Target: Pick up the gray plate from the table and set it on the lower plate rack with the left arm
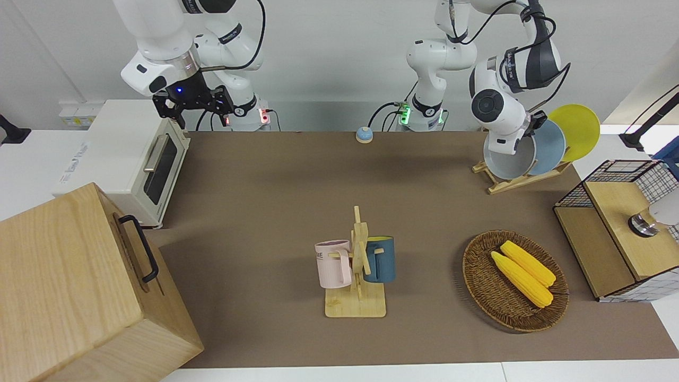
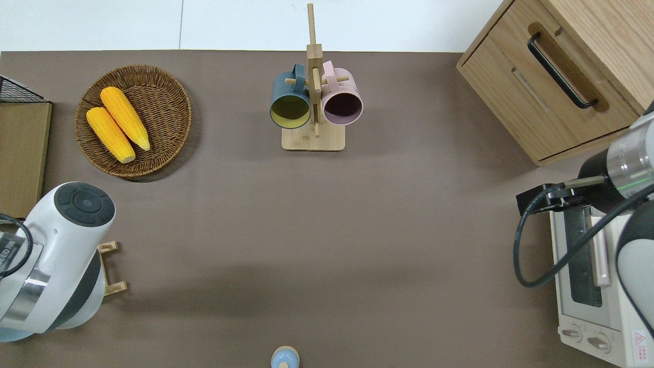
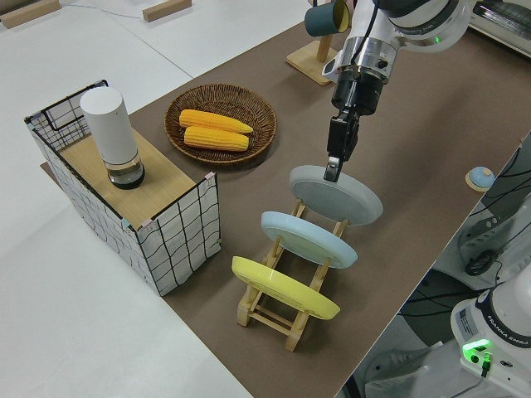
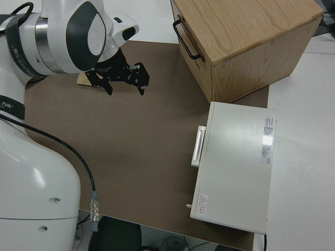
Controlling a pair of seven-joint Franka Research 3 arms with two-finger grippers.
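Brown table, gray plate in left claw

The base of an arm carries the words "FRANKA EMIKA"; the print on the pink mug is too small to read.
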